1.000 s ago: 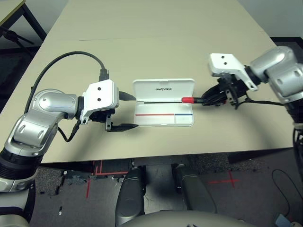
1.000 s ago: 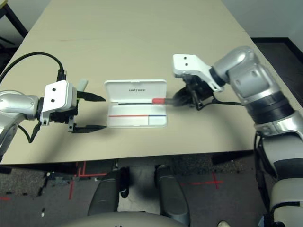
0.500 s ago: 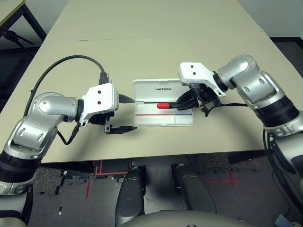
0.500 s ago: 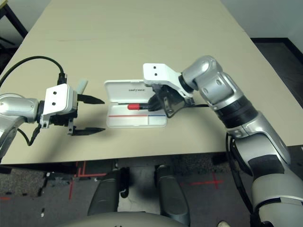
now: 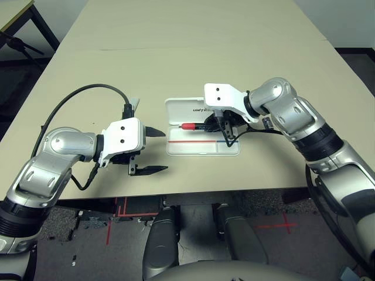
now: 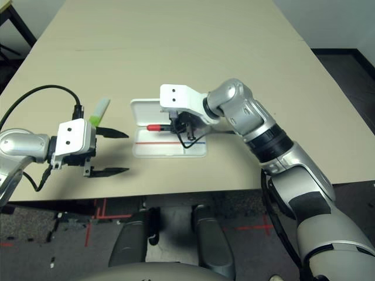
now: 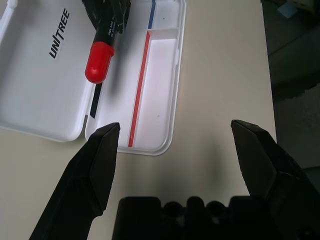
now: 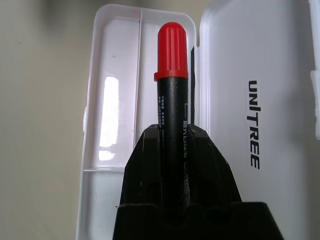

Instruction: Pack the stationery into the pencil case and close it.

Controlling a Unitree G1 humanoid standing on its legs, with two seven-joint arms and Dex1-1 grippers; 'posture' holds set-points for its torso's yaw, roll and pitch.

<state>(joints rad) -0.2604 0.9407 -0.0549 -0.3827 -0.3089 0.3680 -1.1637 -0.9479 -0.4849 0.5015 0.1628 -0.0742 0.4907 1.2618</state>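
Pencil case [image 5: 203,134] lies open, lid back, mid-table toward the near edge. Your right gripper [image 5: 221,123] has swung in from the case's right end and now hangs over the hinge line, fingers pinching the red marker [image 5: 194,126] by its black barrel, cap over the tray, so the drop is close. Your left gripper [image 5: 150,150] waits spread wide at the case's left end. Green-tipped stick [image 6: 99,111] still lies outside, beyond that gripper.

The flat white hard plastic pencil case [image 5: 203,133] lies open mid-counter [image 5: 193,64]; the red-capped black marker [image 5: 196,125] sits above its hinge, the pale-green-and-white stick [image 6: 99,111] well to its left.
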